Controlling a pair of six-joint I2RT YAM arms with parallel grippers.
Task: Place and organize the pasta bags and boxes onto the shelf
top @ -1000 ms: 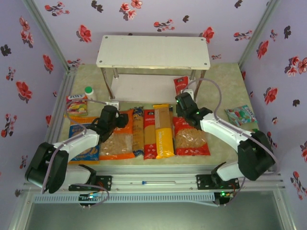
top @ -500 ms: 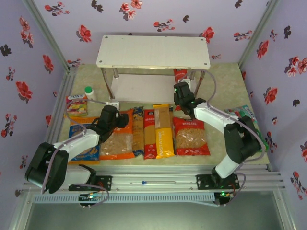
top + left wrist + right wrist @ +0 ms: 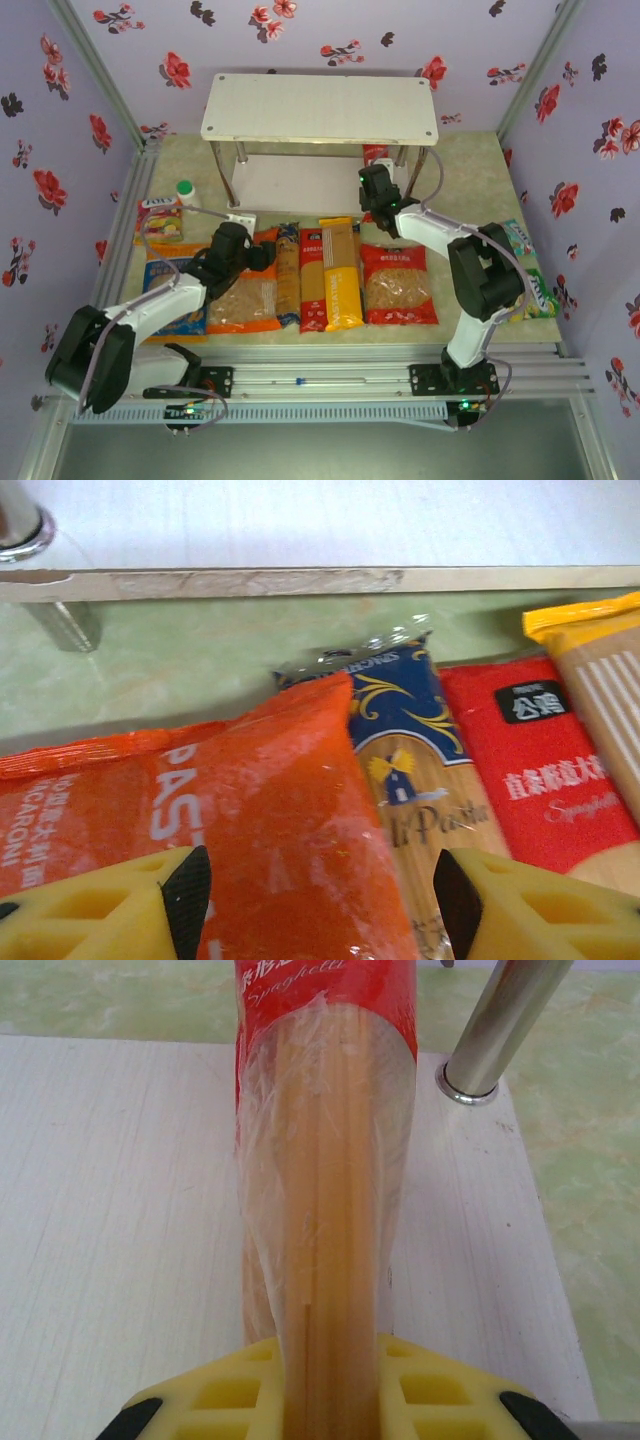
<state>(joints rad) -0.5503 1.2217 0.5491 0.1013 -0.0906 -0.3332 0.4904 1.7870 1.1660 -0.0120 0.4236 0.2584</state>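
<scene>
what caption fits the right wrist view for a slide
Right gripper holding a red spaghetti pack over the shelf's lower white board, beside a metal leg

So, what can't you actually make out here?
Right wrist view: red spaghetti pack, far end cut off by the top edge.
Top view: blue-orange bag, largely under the left arm.
Top view: green snack packet, partly behind the right arm, print too small to read.
</scene>
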